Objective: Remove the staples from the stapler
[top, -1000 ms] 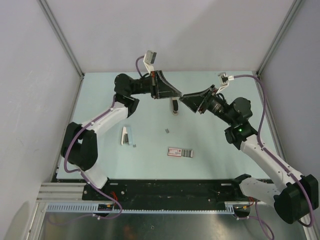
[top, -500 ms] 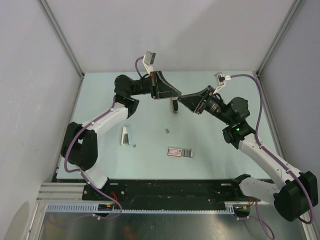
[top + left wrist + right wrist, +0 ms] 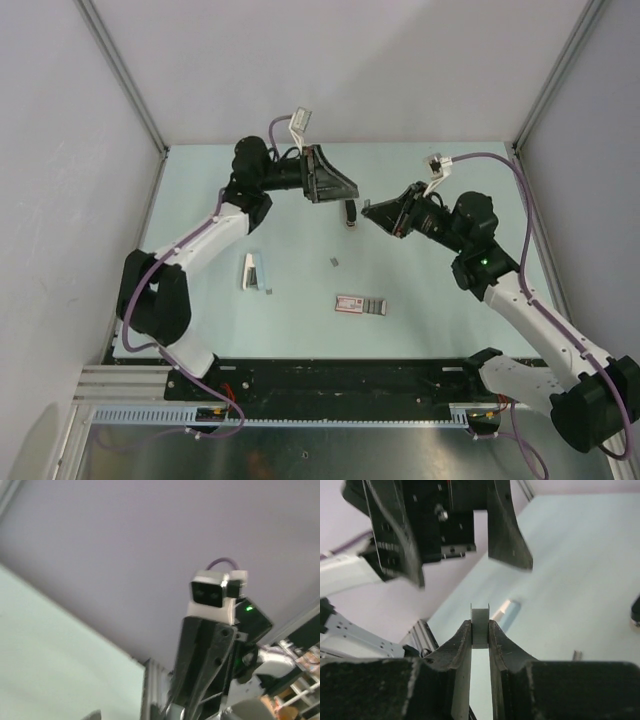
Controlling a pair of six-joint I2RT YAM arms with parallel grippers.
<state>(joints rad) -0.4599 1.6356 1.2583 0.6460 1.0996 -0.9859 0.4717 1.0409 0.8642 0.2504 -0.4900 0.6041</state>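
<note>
Stapler [image 3: 350, 213]: slim dark bar lying on the pale green table [image 3: 420, 300], far-centre. Nothing is gripping it.

Top view: L gripper [image 3: 346, 187] hangs just up-left of the stapler, R gripper [image 3: 371, 208] just to its right. The tips are near each other, not touching. The staples [image 3: 333, 262] are a tiny grey strip on the table, nearer the bases than the stapler and apart from it. A pale bar [image 3: 252, 272] lies left of centre beside the L arm, w/ a small grey bit [image 3: 268, 291] just by its near end. Pink-and-white box [image 3: 360, 305] lies flat, near-centre. Jaw state is hard to read from here.

L wrist view: camera points upward. It shows the lilac wall [image 3: 150, 530], a corner of the table lower left, and the R arm's wrist w/ its white camera block [image 3: 212, 594] and a green LED [image 3: 248, 608]. Own fingertips just show at the bottom edge, wide apart.

R wrist view: R jaws are closed on a small grey piece [image 3: 480, 624], pale, w/ thin raised edges. It is pinched at the fingertips, off the table. Opposite, the L gripper's two black fingers stand wide apart w/ nothing between them. The pale bar shows blurred on the table beyond the tips.
</note>
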